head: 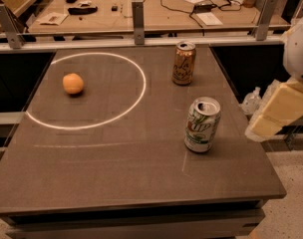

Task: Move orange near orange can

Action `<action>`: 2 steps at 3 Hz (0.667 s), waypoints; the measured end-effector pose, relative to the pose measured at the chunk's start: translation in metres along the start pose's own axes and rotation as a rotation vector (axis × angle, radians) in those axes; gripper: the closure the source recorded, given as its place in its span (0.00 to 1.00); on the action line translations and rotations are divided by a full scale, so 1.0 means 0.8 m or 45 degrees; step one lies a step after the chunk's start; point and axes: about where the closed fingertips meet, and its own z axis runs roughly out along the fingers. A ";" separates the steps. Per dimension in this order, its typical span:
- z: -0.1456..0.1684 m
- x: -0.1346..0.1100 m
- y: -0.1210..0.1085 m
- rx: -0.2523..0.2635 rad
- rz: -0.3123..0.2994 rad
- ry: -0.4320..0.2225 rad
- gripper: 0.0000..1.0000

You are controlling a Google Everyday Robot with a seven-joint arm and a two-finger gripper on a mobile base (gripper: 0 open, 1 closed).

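Dark table [141, 183] is carrying everything I am working with. The orange [73, 83] is sitting inside a white ring [143, 86] at the left, well apart from the orange can [184, 62] by the far right side. A 7UP can [202, 124] is standing nearer. The gripper [271, 116] is hanging beyond the right edge, touching nothing; it is fully open. I am judging the whole move as not yet begun: reach, grasp and carry are all left.

orange [73, 83]: smooth matt skin
orange can [184, 62]: glossy copper metal
table [116, 168]: dark, smooth, slight sheen
gripper [272, 116]: pale matt plastic, off the table's right edge
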 end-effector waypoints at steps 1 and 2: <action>-0.024 -0.007 0.003 0.045 0.066 -0.034 0.00; -0.026 -0.006 0.006 -0.084 0.125 -0.106 0.00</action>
